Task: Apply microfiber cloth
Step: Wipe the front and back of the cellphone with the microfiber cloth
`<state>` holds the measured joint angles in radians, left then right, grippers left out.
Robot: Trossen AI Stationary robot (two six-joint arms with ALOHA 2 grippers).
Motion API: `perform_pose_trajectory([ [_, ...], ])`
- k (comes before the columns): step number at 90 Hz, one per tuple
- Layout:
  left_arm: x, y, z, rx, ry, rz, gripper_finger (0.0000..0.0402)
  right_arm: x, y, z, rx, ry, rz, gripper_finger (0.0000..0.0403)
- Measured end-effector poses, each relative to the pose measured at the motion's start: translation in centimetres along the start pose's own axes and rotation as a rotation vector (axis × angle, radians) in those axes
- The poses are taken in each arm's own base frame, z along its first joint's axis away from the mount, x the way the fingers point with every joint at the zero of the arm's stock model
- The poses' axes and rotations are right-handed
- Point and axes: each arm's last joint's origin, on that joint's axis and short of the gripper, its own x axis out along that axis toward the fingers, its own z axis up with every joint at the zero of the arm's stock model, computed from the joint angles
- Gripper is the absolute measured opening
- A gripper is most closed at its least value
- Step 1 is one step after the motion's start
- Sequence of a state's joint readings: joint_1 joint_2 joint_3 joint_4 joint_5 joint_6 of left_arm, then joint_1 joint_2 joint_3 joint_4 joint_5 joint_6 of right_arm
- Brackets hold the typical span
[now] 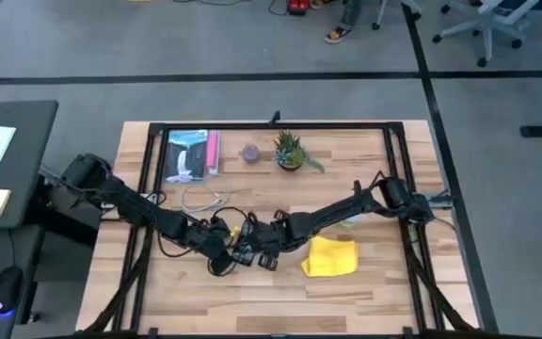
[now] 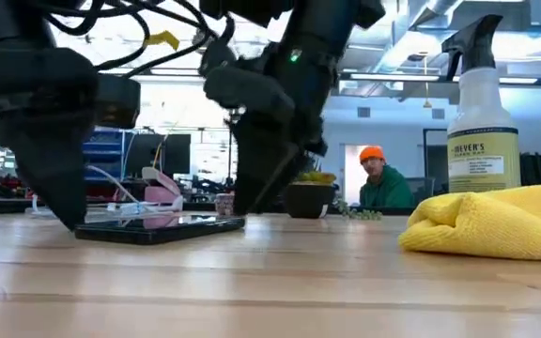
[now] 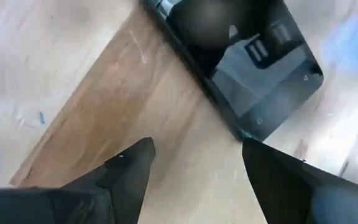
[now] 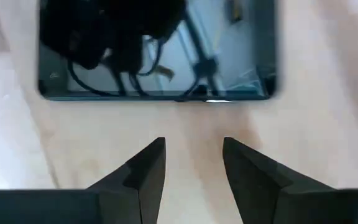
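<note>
The yellow microfiber cloth (image 1: 330,256) (image 2: 501,221) lies bunched on the table, right of centre, and no gripper touches it. A black smartphone (image 2: 158,228) lies flat on the wood between my two grippers. My left gripper (image 3: 194,152) (image 2: 69,211) is open at the phone's left end, pointing down, with the phone's corner (image 3: 247,118) just beyond its fingers. My right gripper (image 4: 193,149) (image 2: 252,192) is open at the phone's right end. Its fingertips stand short of the phone's edge (image 4: 160,96). My left gripper has one fingertip (image 3: 253,152) close beside the phone's corner (image 3: 242,132); I cannot tell whether it touches. My right gripper touches nothing.
A spray bottle (image 2: 482,103) stands behind the cloth. At the table's far side are a potted plant (image 1: 290,151), a small cup (image 1: 250,153), a packet (image 1: 191,155) and a white cable (image 1: 205,196). A person in an orange cap (image 2: 378,178) sits beyond the table.
</note>
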<state>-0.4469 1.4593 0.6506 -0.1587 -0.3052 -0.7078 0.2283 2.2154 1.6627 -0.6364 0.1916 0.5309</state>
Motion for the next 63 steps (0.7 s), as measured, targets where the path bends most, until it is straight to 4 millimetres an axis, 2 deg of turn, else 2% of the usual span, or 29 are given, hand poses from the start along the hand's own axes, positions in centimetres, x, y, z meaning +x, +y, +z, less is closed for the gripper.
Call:
perform_pose_trajectory([
  [7,0.0,-0.1,0.0,0.005,0.004,-0.015,0.0233,1.1,-0.3,0.0,0.009,0.005,-0.003,0.0150],
  [31,-0.1,-0.7,0.6,0.030,-0.066,-0.071,0.0233,1.7,-1.5,1.7,0.054,-0.122,-0.033,0.0150],
  [54,0.0,-0.4,0.5,0.039,-0.080,-0.003,0.0233,1.8,-2.0,2.1,0.063,-0.137,-0.043,0.0150],
  [63,-0.1,-0.3,0.4,0.040,-0.077,0.009,0.0233,0.8,-1.7,1.9,0.042,-0.133,-0.068,0.0150],
])
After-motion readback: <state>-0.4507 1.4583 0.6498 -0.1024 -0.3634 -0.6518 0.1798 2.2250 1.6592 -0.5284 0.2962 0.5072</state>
